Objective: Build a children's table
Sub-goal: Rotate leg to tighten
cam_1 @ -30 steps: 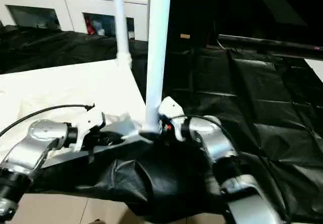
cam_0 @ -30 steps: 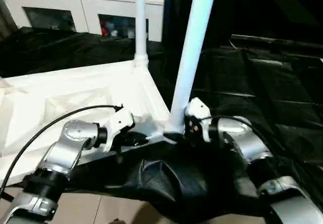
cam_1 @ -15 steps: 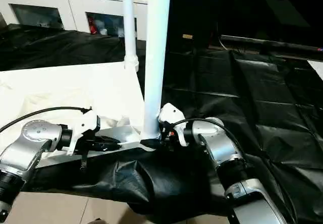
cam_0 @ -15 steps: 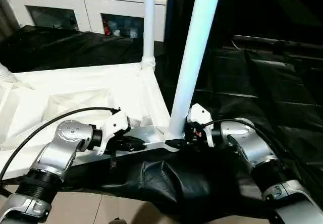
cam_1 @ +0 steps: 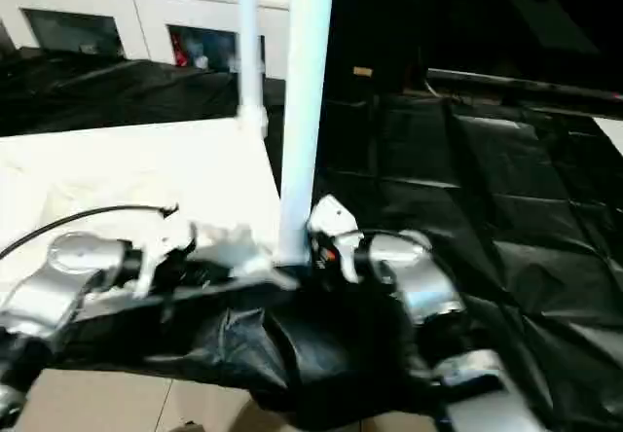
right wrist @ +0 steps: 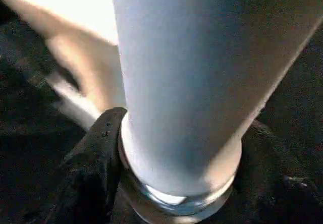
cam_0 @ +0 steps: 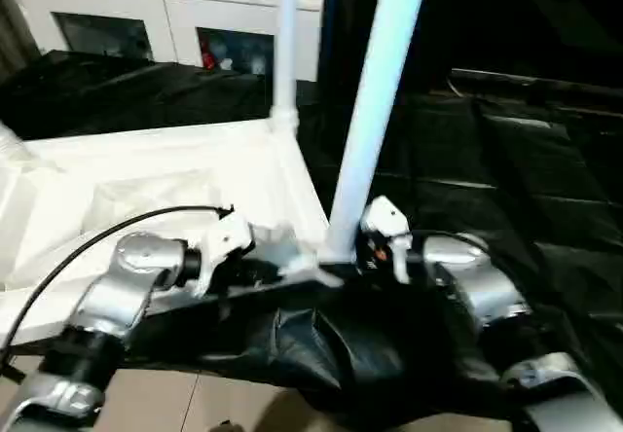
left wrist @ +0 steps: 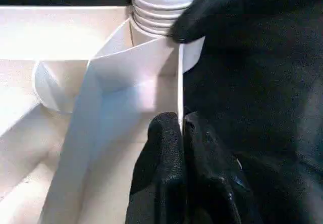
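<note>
The children's table top (cam_0: 146, 174) lies upside down on a black sheet, ribs facing up. Two white legs stand upright in its right-hand corner sockets, the near leg (cam_0: 375, 111) and the far leg (cam_0: 285, 43). My left gripper (cam_0: 261, 269) is shut on the thin white rim (left wrist: 179, 93) of the top, just left of the near corner. My right gripper (cam_0: 356, 254) sits at the foot of the near leg. Its black fingers (right wrist: 96, 158) hug both sides of the leg (right wrist: 186, 82) just above the socket.
The black sheet (cam_0: 506, 179) covers the floor to the right and behind, crumpled below the near corner. A white cabinet with glass doors (cam_0: 127, 14) stands at the back left. Bare pale floor (cam_0: 165, 403) shows at the near edge.
The head view has shifted slightly. My right gripper's fingers have drawn in around the foot of the near leg. The left gripper keeps its pinch on the rim.
</note>
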Motion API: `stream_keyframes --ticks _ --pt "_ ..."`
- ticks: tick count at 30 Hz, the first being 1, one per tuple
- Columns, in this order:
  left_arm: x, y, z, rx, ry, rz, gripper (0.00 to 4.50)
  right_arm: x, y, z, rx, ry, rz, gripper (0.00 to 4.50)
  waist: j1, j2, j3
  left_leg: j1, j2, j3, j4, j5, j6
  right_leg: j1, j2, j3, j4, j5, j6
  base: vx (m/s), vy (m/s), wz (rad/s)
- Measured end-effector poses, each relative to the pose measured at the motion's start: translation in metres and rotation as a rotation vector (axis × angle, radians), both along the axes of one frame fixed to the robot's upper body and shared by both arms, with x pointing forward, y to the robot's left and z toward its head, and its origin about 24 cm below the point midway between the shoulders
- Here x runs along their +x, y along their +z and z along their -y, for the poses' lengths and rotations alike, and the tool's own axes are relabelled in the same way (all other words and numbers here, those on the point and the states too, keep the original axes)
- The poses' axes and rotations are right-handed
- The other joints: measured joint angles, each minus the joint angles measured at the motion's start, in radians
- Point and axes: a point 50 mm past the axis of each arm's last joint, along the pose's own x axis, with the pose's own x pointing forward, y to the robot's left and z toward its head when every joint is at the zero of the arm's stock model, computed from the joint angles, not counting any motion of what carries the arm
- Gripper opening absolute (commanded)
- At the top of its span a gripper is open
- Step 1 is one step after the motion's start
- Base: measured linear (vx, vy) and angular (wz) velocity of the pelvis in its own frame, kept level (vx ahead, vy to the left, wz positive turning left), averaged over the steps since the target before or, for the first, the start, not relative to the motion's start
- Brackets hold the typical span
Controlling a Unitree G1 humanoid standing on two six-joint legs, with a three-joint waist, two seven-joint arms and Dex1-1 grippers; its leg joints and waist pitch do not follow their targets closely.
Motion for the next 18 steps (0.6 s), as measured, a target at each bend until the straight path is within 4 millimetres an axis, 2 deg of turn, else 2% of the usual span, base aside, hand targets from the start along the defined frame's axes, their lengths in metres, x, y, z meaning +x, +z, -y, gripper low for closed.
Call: stream_keyframes --ticks 5,9,10,12,18 --pt "0.015 -0.003 0.018 -0.005 0.123 0.037 0.0 0.015 -0.002 -0.012 0.022 -0.264 -0.01 2.73 0.0 0.001 -0.001 -0.001 0.0 0.0 0.001 0.0 0.0 0.0 -0.001 0.0 0.0 0.003 0.0 0.0 0.0 0.0" --pt "0.018 -0.004 0.025 -0.009 0.143 0.044 0.0 0.018 -0.002 -0.014 0.028 -0.332 -0.01 2.73 0.002 0.004 -0.002 -0.002 0.0 0.0 0.001 0.0 0.0 0.0 -0.001 0.0 -0.001 0.003 0.0 0.0 0.0 0.0" --pt "0.018 -0.003 0.025 -0.01 0.143 0.043 0.0 0.018 -0.002 -0.013 0.029 -0.333 -0.008 3.08 0.002 0.004 -0.002 -0.002 0.0 0.0 0.001 0.0 0.0 0.0 -0.001 0.0 0.0 0.003 0.0 0.0 0.0 0.0" --pt "0.018 -0.003 0.026 -0.011 0.143 0.043 0.0 0.018 -0.002 -0.013 0.035 -0.336 -0.008 3.42 0.003 0.005 -0.003 -0.002 0.0 0.0 0.001 0.0 0.0 0.0 -0.001 0.0 0.0 0.003 0.0 0.0 0.0 0.0" --pt "0.016 -0.003 0.022 -0.015 0.118 0.043 0.0 0.017 -0.001 -0.016 0.049 -0.283 0.007 3.92 -0.003 0.007 -0.002 -0.003 0.0 0.0 0.0 0.0 0.0 -0.001 -0.001 0.0 -0.001 0.003 0.0 0.0 0.0 0.0"
